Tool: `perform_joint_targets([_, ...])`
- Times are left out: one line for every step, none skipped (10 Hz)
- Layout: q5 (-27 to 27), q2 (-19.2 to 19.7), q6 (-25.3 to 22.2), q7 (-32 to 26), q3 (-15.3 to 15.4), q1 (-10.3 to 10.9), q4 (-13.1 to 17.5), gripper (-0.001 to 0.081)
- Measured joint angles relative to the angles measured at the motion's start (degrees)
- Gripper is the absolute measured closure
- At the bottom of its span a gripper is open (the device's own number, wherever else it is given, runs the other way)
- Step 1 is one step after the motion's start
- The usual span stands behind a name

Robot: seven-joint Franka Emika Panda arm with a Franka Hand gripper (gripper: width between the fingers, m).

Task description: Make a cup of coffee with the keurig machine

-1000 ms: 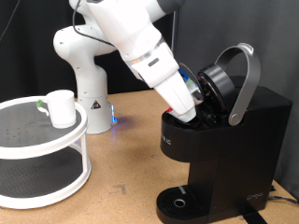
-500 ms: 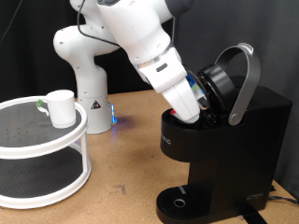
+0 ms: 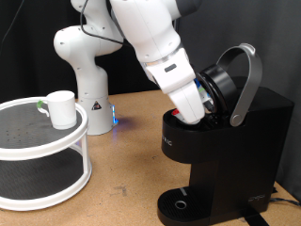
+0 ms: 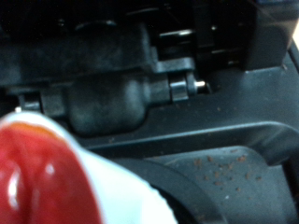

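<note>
A robotics lab: a white robot arm [image 3: 141, 38] bolted onto a bare wooden tabletop [image 3: 127, 151], a black curtain backdrop [image 3: 263, 28] behind, a white two-tier round shelf [image 3: 42, 155] at lower left.

Arm [image 3: 150, 42]: glossy white shell, rounded bulky links, grey-dark seams between segments. Conical white base [image 3: 83, 80], small black triangular mark on its front, blue light glowing at its foot. Blue detail near the wrist end. Pincer hidden.

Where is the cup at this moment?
The cup stands at the exterior view's left, on the top shelf of the round white rack, far from the machine at the right, where the gripper is.
</note>
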Motion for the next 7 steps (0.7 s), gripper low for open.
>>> perform_joint_targets([-1.16, 0.0, 0.02, 0.23, 0.25, 0.0, 0.13, 0.066])
perform_joint_targets([-2.63, 0.01, 0.04, 0.47, 0.59, 0.01, 0.3, 0.066])
perform_joint_targets([-3.8, 0.01, 0.11, 0.66, 0.93, 0.0, 0.47, 0.066])
perform_joint_targets([-4.47, 0.02, 0.17, 0.69, 1.1, 0.0, 0.54, 0.066])
perform_joint_targets([-4.86, 0.02, 0.22, 0.69, 1.2, 0.0, 0.57, 0.066])
perform_joint_targets([-5.05, 0.02, 0.28, 0.69, 1.25, 0.0, 0.58, 0.066])
perform_joint_targets([-5.1, 0.02, 0.33, 0.69, 1.27, 0.0, 0.58, 0.066])
